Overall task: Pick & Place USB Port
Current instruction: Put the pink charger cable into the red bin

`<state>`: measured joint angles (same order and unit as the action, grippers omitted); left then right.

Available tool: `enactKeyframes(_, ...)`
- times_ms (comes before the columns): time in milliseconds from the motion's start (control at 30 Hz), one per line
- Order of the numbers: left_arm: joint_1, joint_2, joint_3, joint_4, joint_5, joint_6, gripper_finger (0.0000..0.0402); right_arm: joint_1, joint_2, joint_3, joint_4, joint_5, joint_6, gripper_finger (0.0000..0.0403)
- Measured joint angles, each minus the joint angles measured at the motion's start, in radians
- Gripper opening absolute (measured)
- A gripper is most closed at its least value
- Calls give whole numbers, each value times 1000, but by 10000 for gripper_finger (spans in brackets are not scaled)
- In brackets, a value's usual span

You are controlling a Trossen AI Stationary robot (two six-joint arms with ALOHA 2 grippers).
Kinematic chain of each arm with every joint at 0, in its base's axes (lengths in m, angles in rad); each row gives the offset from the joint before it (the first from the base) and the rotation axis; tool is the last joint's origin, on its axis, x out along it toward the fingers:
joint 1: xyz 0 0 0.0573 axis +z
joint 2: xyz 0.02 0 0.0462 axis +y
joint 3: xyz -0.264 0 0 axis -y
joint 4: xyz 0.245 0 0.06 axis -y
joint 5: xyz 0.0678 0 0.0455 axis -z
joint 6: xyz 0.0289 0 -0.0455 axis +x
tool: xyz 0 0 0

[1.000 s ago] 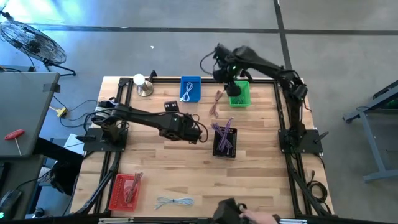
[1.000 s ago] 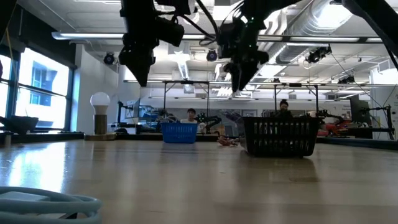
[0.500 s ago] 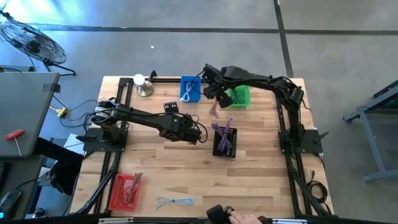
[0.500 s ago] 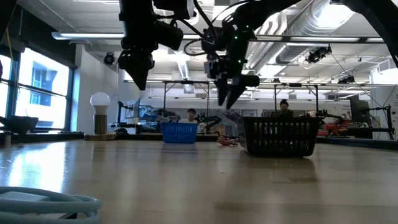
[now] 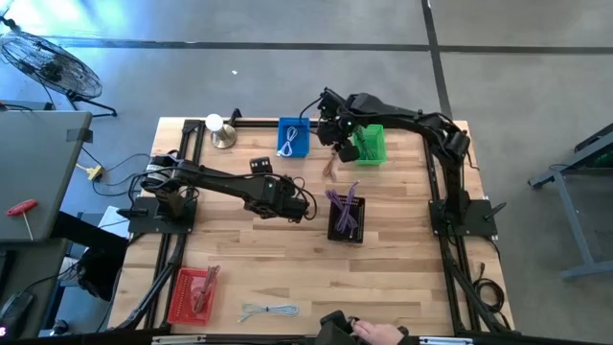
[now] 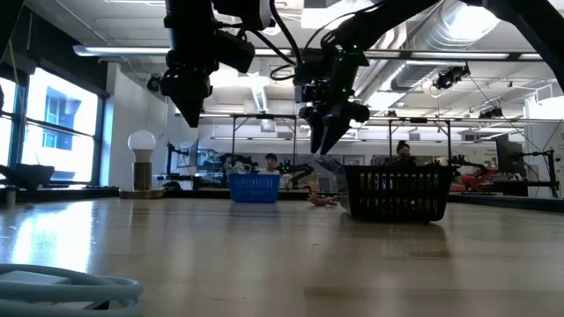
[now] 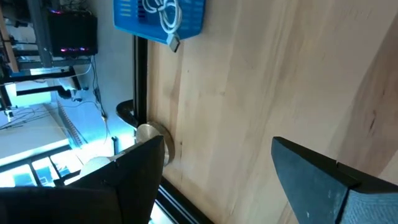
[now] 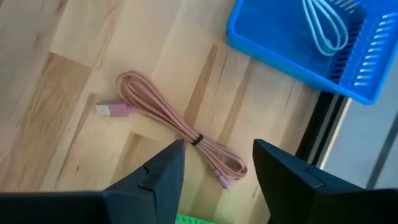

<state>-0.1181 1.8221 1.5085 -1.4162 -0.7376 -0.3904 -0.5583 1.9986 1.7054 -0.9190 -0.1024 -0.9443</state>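
Observation:
A pink coiled USB cable (image 8: 177, 127) lies flat on the table between the blue basket (image 8: 292, 46) and the green basket (image 5: 370, 144); its plug (image 8: 106, 110) points away from the coil. It also shows in the high view (image 5: 332, 159). My right gripper (image 8: 214, 177) is open and empty, up in the air over the cable near the table's far edge (image 5: 332, 126). My left gripper (image 7: 217, 180) is open and empty above the middle of the table (image 5: 270, 189).
The blue basket (image 5: 293, 137) holds a pale cable. A black basket (image 5: 347, 218) with purple cables stands mid-table. A red basket (image 5: 192, 292) and a loose pale cable (image 5: 268, 310) lie near the front edge. A lamp (image 5: 218, 129) stands far left.
My right gripper has gone from above the green basket toward the table's left and down, and has turned; it now hangs over the pink cable. My left gripper has drifted a little toward the table's left. The cable has not moved.

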Motion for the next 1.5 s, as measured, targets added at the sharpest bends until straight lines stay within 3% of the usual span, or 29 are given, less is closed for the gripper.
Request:
enactKeyframes(633, 0, 0, 0, 2, 3, -8, 289, -2, 11, -202, 141, -24, -136, 157)
enactKeyframes(1500, 0, 0, 0, 6, -15, -6, 289, 22, 81, -216, 228, -2, -160, 155)
